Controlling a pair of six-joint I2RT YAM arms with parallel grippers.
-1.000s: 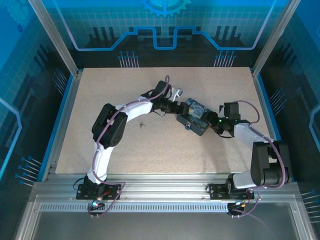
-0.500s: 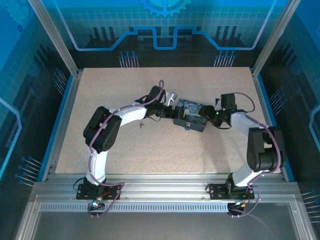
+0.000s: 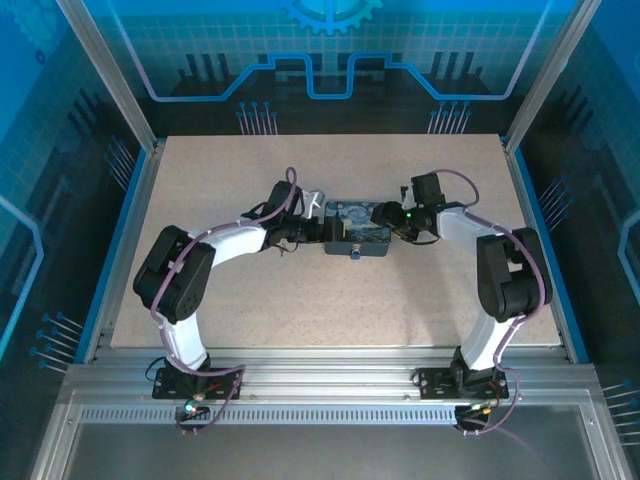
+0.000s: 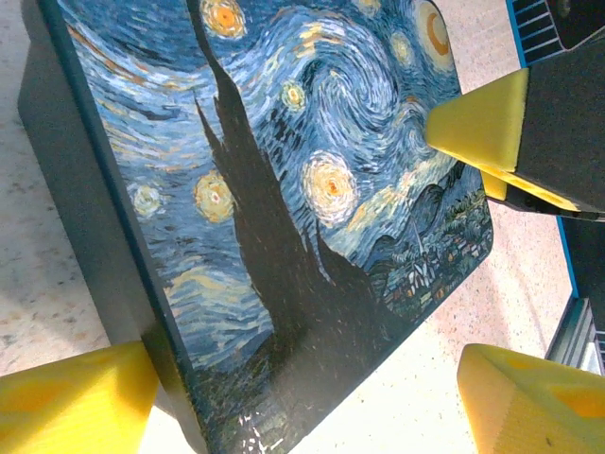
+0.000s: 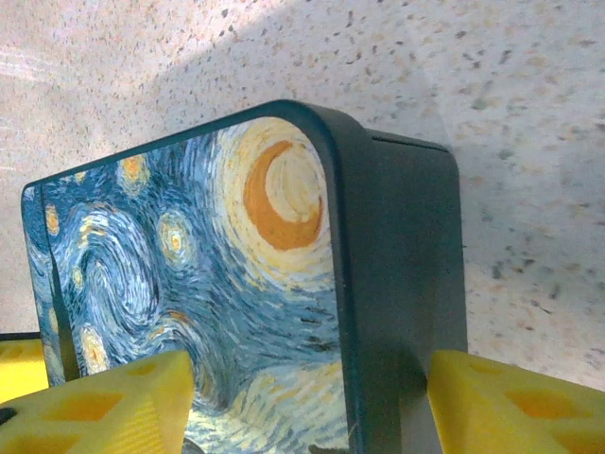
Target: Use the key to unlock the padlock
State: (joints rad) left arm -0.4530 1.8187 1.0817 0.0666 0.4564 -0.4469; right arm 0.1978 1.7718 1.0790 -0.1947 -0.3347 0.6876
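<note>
Step, prob.: both arms steadying starry-night tin (image 3: 357, 230). Padlock (image 3: 357, 252) sits on its near wall, between the grippers. Left gripper (image 3: 321, 232) released, straddling one end. Right gripper (image 3: 384, 219) astride the other end; can't tell if clamped. Next: fetch key (image 3: 289, 249), a speck just beside the left fingers.

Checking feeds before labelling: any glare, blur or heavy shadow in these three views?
Top external: even light, sharp, no glare on the table. Left wrist: tin lid crisp, small glare flecks at its near edge, left claw pads slightly soft. Right wrist: tin sharp, shadowed table around it, washed-out patch top left, right claw pads slightly soft.
</note>
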